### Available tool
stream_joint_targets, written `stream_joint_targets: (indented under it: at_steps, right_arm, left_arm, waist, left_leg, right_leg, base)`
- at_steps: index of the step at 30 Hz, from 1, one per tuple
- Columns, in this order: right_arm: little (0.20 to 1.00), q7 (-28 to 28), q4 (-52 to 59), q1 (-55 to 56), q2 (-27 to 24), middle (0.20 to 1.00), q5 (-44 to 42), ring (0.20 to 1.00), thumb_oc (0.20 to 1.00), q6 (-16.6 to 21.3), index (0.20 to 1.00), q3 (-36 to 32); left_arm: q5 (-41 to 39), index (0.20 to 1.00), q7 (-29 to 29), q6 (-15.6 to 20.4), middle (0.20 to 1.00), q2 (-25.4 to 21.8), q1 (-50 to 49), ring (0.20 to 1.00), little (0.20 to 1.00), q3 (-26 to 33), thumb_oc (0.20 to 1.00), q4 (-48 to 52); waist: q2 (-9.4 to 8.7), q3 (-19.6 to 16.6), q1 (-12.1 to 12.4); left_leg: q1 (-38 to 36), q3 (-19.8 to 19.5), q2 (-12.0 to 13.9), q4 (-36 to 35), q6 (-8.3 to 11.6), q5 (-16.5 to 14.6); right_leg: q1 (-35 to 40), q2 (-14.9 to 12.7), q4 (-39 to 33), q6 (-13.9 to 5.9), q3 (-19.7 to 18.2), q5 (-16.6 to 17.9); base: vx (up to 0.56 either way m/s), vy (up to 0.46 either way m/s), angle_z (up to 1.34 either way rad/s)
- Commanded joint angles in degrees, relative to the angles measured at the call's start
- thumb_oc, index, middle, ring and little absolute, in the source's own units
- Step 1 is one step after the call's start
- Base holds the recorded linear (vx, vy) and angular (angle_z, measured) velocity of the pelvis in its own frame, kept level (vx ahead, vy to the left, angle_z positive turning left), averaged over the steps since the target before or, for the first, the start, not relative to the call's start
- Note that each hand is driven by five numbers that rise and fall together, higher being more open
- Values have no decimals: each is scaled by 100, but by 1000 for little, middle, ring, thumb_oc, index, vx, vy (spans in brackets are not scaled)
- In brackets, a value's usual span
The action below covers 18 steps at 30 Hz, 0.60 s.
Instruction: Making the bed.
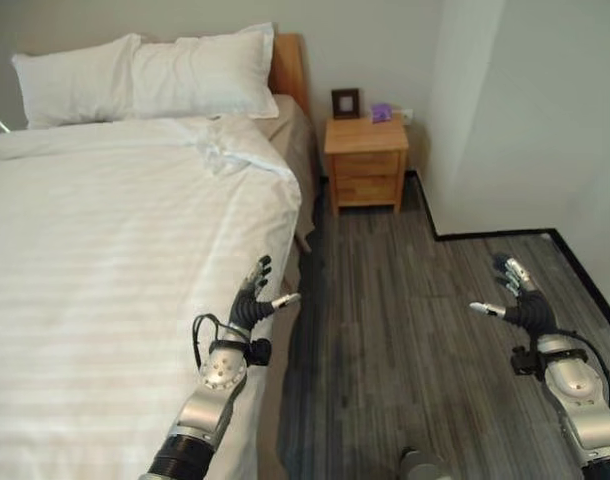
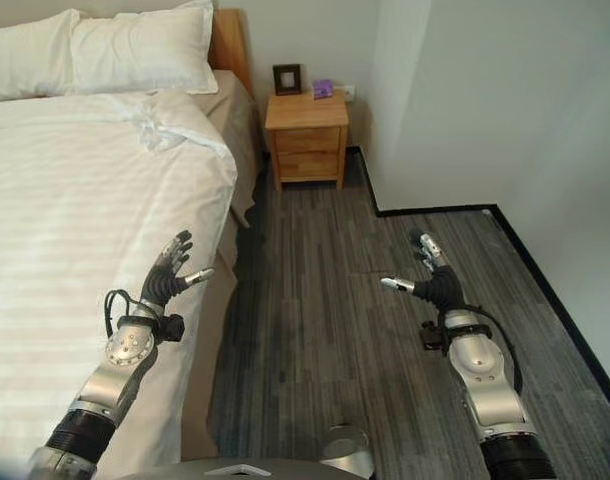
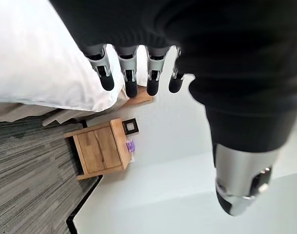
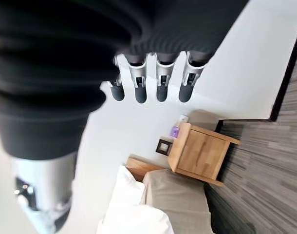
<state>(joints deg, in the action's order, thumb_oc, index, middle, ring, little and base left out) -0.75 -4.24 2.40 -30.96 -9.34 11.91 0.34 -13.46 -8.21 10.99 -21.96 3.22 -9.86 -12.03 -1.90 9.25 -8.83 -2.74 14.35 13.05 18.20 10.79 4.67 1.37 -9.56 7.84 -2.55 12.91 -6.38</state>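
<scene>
- Bed (image 1: 285, 75): stands at the robot's left against the far wall; its wooden headboard shows behind the pillows, and its far side and foot are cut off by the picture edge.
- White duvet (image 1: 115, 260): covers most of the mattress and hangs over the near side edge. It looks soft, light and limp, likely to drape and slide rather than hold shape. A hem or corner is the sensible place to take hold.
- Rumpled fold (image 1: 225, 150): a bunched corner of the duvet near the head, just below the pillows, leaving the tan sheet (image 1: 290, 125) bare beside it.
- Two white pillows (image 1: 145, 75): lie side by side at the head, soft and easily dented.
- Bedside cabinet (image 1: 365, 160): beside the bed; a small frame (image 1: 345, 102) and a purple object, too small to identify, sit on top.
- Left robot hand (image 1: 253, 300): fingers spread and straight, holding nothing, over the duvet's side edge; contact cannot be judged.
- Right robot hand (image 1: 515, 295): fingers spread, empty, above the wooden floor (image 1: 405, 300), well apart from the bed.
</scene>
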Motion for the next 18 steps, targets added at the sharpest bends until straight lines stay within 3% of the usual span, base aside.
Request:
stream_joint_targets:
  at_steps: [1, 2, 3, 4, 5, 6, 8, 11, 12, 13, 14, 15, 16, 18]
  right_arm:
    - [1000, 40, 653, -256, -403, 1000, -41, 1000, 1000, 208, 1000, 55]
    - [1000, 40, 653, -260, -402, 1000, -41, 1000, 1000, 207, 1000, 56]
    - [1000, 43, 632, -309, -399, 1000, 11, 1000, 1000, 232, 1000, 127]
    - [1000, 40, 625, -311, -403, 1000, 12, 1000, 1000, 235, 1000, 134]
    - [1000, 35, 624, -335, -397, 1000, 8, 1000, 1000, 242, 1000, 190]
    - [1000, 49, 612, -383, -375, 1000, 24, 1000, 1000, 248, 1000, 343]
    - [1000, 66, 643, -378, -343, 1000, 20, 1000, 1000, 266, 1000, 437]
    - [1000, 101, 681, -360, -290, 1000, 37, 1000, 1000, 265, 1000, 528]
    - [1000, 158, 706, -307, -281, 1000, 91, 1000, 1000, 208, 1000, 559]
    - [1000, 184, 733, -270, -261, 1000, 181, 1000, 1000, 198, 1000, 592]
    - [1000, 160, 778, -266, -206, 1000, 290, 1000, 1000, 239, 1000, 655]
    - [1000, 116, 742, -303, -178, 1000, 457, 1000, 1000, 223, 1000, 751]
    - [1000, 140, 707, -338, -149, 1000, 652, 1000, 1000, 143, 1000, 915]
    - [1000, 91, 663, -356, -222, 1000, 844, 1000, 1000, 165, 1000, 923]
  left_arm:
    - [-259, 1000, 54, 476, 1000, 79, -133, 1000, 1000, 205, 1000, 433]
    - [-259, 1000, 55, 476, 1000, 78, -132, 1000, 1000, 207, 1000, 434]
    - [-312, 1000, 60, 475, 1000, 143, -218, 1000, 1000, 222, 1000, 407]
    - [-313, 1000, 60, 478, 1000, 147, -222, 1000, 1000, 223, 1000, 403]
    - [-338, 1000, 22, 464, 1000, 162, -268, 1000, 1000, 243, 1000, 390]
    - [-338, 1000, 16, 429, 1000, 200, -421, 1000, 1000, 226, 1000, 401]
    - [-494, 1000, 24, 402, 1000, 306, -472, 1000, 1000, 171, 1000, 352]
    - [-548, 1000, 36, 401, 1000, 366, -513, 1000, 1000, 121, 1000, 400]
    - [-506, 1000, 128, 356, 1000, 346, -596, 1000, 1000, 87, 1000, 451]
    - [-505, 1000, 133, 342, 1000, 342, -629, 1000, 1000, 38, 1000, 501]
    - [-553, 1000, 177, 343, 1000, 363, -575, 1000, 1000, -7, 1000, 479]
    - [-545, 1000, 154, 326, 1000, 380, -460, 1000, 1000, -80, 1000, 420]
    - [-476, 1000, 144, 284, 1000, 361, -317, 1000, 1000, -239, 1000, 290]
    - [-376, 1000, 141, 271, 1000, 315, -229, 1000, 1000, -320, 1000, 270]
  waist:
    - [-180, 203, 143]
    - [-196, 187, 149]
    - [-152, 194, 258]
    - [-156, 191, 273]
    - [-70, 212, 330]
    - [87, 225, 522]
    - [156, 253, 707]
    - [141, 166, 860]
    - [159, 66, 888]
    - [170, -2, 956]
    - [80, -60, 1042]
    - [-27, -113, 1076]
    - [76, 25, 927]
    - [231, 103, 726]
  left_leg:
    - [356, -75, -436, 1545, -255, -469]
    - [370, -56, -457, 1524, -269, -443]
    - [657, 67, -573, 768, -426, -594]
    - [623, 94, -587, 742, -434, -612]
    - [794, 204, -630, 93, -489, -652]
    - [1003, 148, -798, -1348, -495, -203]
    - [1317, -53, -736, -2305, -416, 122]
    - [1658, -258, -591, -2320, -324, 260]
    - [1548, -118, -541, -2320, -357, 304]
    - [1434, -181, -587, -2320, -444, 534]
    - [1352, -134, -672, -2319, -521, 627]
    - [1221, -33, -825, -2313, -669, 574]
    - [686, -103, -966, -2320, -934, 307]
    - [272, -289, -1015, -2320, -1027, 10]
  right_leg:
    - [583, 178, -1284, -7, -439, 574]
    - [554, 156, -1284, -11, -451, 590]
    - [660, 198, -1284, -79, -564, 464]
    - [669, 184, -1284, -91, -582, 447]
    - [807, 262, -1284, -133, -654, 289]
    - [1066, 413, -1284, -179, -832, 41]
    - [1330, 453, -1284, -205, -1015, -133]
    - [1848, 347, -1284, -304, -1271, -434]
    - [2003, 287, -1284, -361, -1305, -574]
    - [2038, 231, -1036, -366, -1330, -575]
    - [1969, 116, -489, -496, -1283, -414]
    - [1834, -29, 232, -770, -1316, 81]
    - [900, 22, 2197, -976, -1544, 1317]
    - [258, 330, 3039, -922, -1671, 1478]
  base:
    - [312, -119, -57]
    - [414, -103, -50]
    - [244, -29, -55]
    - [430, -21, -73]
    - [601, 54, -53]
    - [728, 33, -33]
    - [655, 6, -35]
    - [665, 33, -67]
    - [744, 118, -85]
    - [664, 112, -89]
    - [689, 126, -82]
    - [755, 191, -78]
    - [724, 210, -80]
    - [623, 130, -37]
